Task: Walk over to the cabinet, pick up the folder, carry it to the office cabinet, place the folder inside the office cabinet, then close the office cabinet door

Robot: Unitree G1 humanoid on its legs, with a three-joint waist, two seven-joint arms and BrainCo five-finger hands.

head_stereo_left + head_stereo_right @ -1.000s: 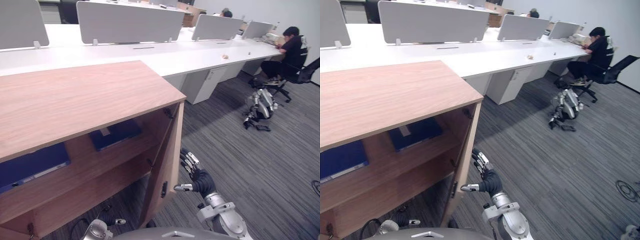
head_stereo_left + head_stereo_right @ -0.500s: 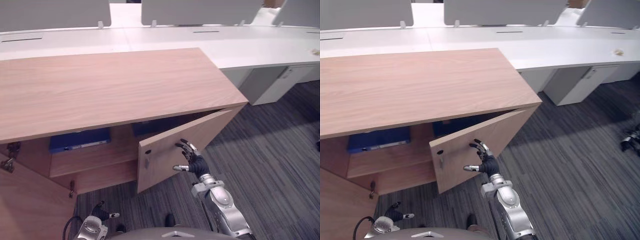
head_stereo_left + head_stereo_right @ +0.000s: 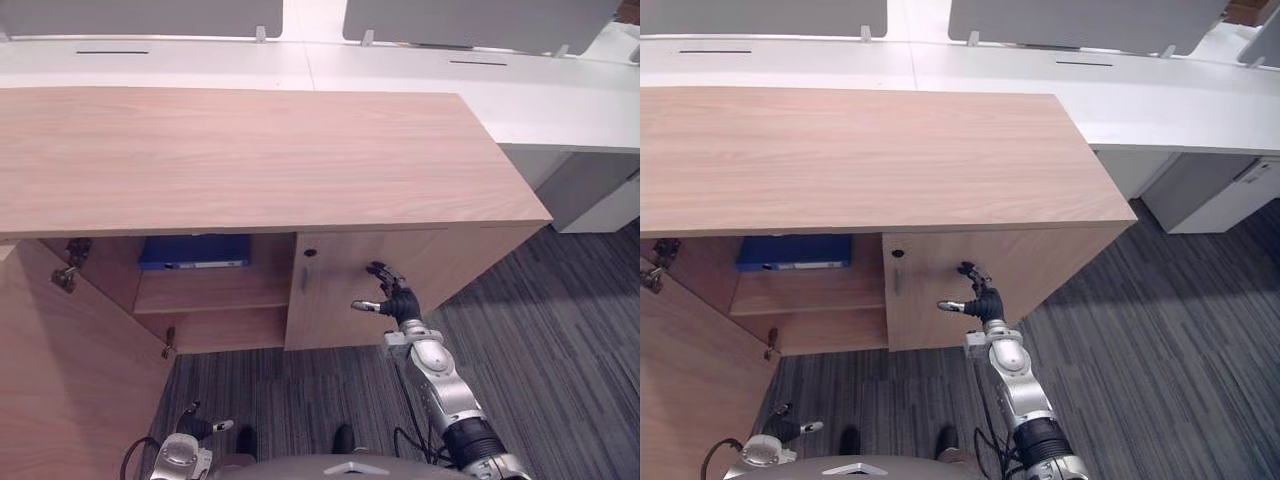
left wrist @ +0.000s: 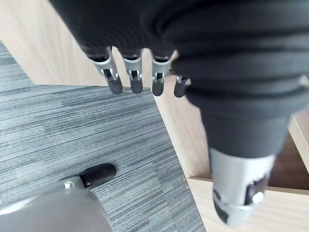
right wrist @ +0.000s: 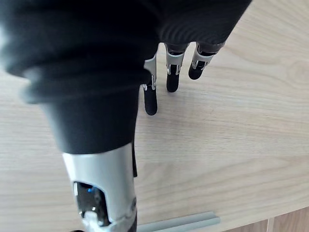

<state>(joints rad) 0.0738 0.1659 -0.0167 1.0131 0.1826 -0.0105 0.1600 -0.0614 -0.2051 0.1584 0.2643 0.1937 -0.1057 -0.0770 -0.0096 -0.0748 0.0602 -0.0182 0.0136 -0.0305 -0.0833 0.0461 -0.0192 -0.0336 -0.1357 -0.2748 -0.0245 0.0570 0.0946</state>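
Observation:
The wooden office cabinet (image 3: 250, 150) stands in front of me. A blue folder (image 3: 195, 252) lies flat on its upper shelf in the left half. The right door (image 3: 400, 285) sits flush with the cabinet front, its small silver handle (image 3: 305, 274) near the inner edge. My right hand (image 3: 393, 300) is open, its slightly curved fingers (image 5: 171, 72) with only their tips at that door. The left door (image 3: 70, 380) stands wide open at the lower left. My left hand (image 3: 200, 430) hangs low by that door, its fingers (image 4: 130, 77) relaxed and holding nothing.
A long white desk (image 3: 420, 80) with grey divider panels (image 3: 470, 20) runs behind the cabinet. A white drawer unit (image 3: 600, 190) stands under the desk at the right. Grey carpet (image 3: 560, 340) spreads to the right of the cabinet.
The right door has swung from ajar to flush against the cabinet with my right hand on it. The camera has turned to face the cabinet front.

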